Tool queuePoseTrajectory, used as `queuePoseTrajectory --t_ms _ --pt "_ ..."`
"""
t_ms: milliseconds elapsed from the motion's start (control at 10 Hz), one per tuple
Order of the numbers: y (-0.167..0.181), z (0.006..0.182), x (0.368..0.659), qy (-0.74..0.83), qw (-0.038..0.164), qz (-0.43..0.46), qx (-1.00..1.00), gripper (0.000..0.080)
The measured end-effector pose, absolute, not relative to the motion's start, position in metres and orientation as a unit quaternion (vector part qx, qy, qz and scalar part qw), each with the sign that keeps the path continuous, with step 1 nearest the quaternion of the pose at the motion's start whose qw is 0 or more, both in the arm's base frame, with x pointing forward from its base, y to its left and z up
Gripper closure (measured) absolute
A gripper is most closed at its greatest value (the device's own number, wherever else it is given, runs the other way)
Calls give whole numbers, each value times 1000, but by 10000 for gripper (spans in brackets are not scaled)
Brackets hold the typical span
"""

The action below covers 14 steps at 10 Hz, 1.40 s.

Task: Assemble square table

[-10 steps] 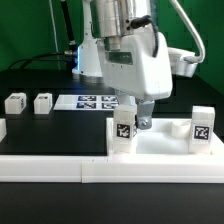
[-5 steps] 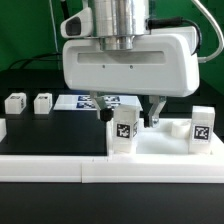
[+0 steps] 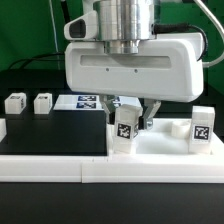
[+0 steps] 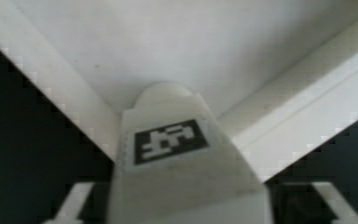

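The square table's white slab lies at the front on the exterior view's right. A tagged white leg stands at its left corner and another leg at its right corner. Two more small legs lie on the black table at the left. My gripper hangs over the left corner leg with one finger on each side. In the wrist view the leg sits between my fingers, and the slab is behind. The gripper is closing.
The marker board lies flat behind the slab, partly hidden by my gripper body. A long low white border wall runs along the front edge. Black table surface lies between the loose legs and the slab.
The gripper turned about its vertical axis so its broad face now faces the camera, and stayed over the left corner leg. That leg tilted to the right; the other legs and slab stayed in place.
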<state>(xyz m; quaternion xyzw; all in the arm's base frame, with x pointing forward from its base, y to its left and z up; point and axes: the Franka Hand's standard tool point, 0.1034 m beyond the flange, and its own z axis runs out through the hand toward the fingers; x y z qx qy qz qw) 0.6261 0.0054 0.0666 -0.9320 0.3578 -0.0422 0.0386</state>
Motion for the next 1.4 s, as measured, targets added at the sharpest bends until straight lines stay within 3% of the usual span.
queuePoseTrajectory --t_ms 600,800,1200,1300,1400 --pt "4 68 625 676 49 -4 -735 505" --pt "5 65 625 799 77 25 -596 506" --pt "7 65 625 837 77 31 -541 496" --pt "7 65 625 824 75 28 -561 326" --pt "8 68 626 761 73 17 -645 326"
